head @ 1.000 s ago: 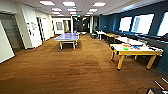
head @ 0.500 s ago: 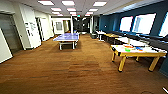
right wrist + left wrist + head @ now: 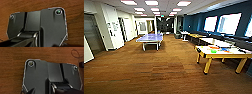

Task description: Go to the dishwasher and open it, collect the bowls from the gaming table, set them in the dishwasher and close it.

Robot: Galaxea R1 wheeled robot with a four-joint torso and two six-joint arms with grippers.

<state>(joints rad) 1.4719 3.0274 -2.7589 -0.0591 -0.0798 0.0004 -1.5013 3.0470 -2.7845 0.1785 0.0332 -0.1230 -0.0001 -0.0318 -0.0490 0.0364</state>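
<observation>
A: Hand state, L and R? Can't tell from wrist cams, both over brown wood-look floor (image 3: 12, 72).
B: Gaming bench, white top w/ yellow edge (image 3: 224, 55), is right of view. Bright green plastic bowl (image 3: 213, 51) sits on it among colourful items. Blue ping-pong table (image 3: 150, 38) further back.

Bright ceiling panels (image 3: 152, 3), glaring windows (image 3: 230, 23), soft blocky blur throughout, wide-angle bending at edges, wrist views dimmer

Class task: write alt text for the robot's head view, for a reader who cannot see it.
A large room with a brown wood-look floor: at right, a white-topped gaming table with yellow legs carries colourful items, one bright green. A blue table-tennis table stands farther back.
</observation>
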